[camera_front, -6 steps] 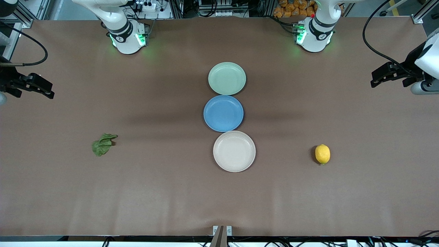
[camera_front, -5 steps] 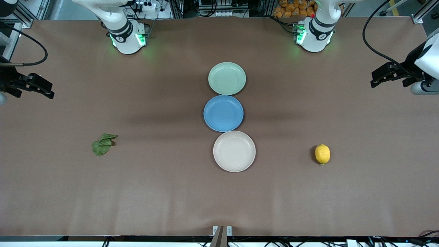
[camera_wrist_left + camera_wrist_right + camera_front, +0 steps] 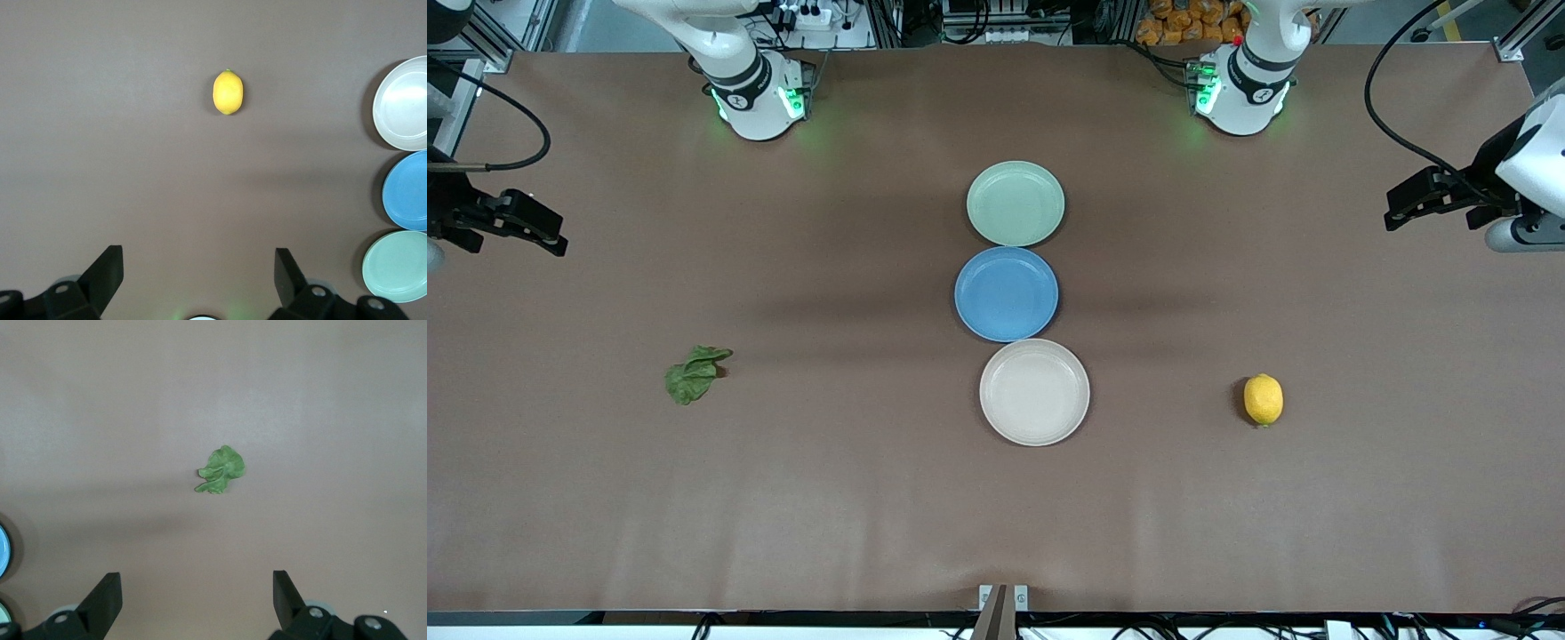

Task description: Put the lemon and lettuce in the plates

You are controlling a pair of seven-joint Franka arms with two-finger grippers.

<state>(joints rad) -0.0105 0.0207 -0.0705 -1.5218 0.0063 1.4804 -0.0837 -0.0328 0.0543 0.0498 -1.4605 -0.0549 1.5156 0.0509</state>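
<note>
The yellow lemon [image 3: 1264, 399] lies on the brown table toward the left arm's end; it also shows in the left wrist view [image 3: 227, 92]. The dark green lettuce [image 3: 695, 374] lies toward the right arm's end and shows in the right wrist view [image 3: 221, 471]. The mint green plate [image 3: 1016, 203] and the cream-white plate [image 3: 1034, 391] stand in the table's middle, both empty. My left gripper [image 3: 1403, 201] is open and empty, up over its end of the table. My right gripper [image 3: 547, 233] is open and empty over the other end.
A blue plate [image 3: 1006, 293] sits between the mint plate and the cream-white plate, touching both; the three form a row across the table's middle. All three plates also show at the edge of the left wrist view [image 3: 408, 192]. The arm bases stand along the table's edge farthest from the front camera.
The left gripper has come down very slightly. The right arm, the lemon, the lettuce and the plates have not moved.
</note>
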